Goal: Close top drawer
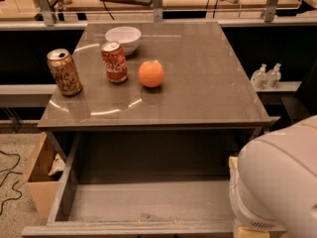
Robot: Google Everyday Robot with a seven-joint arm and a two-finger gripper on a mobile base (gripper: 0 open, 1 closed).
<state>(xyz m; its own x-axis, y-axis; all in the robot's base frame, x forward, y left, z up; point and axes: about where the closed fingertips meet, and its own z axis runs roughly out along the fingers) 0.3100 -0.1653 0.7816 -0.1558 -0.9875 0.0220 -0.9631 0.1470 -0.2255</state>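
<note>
The top drawer (148, 202) is pulled far out under the grey tabletop (198, 83). Its deep grey box is open to view and holds nothing I can see. Its front edge (129, 228) runs along the bottom of the view, and the front face and bar handle are hidden. My white arm (277, 182) fills the lower right corner and covers the drawer's right front corner. Only cream slivers of my gripper (246, 230) show at the bottom edge and at the arm's left edge, by the drawer's front right.
On the tabletop stand a white bowl (123, 37), a red cola can (114, 62), a gold can (64, 72) and an orange (151, 74). A cardboard box (38, 175) sits on the floor left of the drawer. Two small bottles (265, 76) stand on a shelf at the right.
</note>
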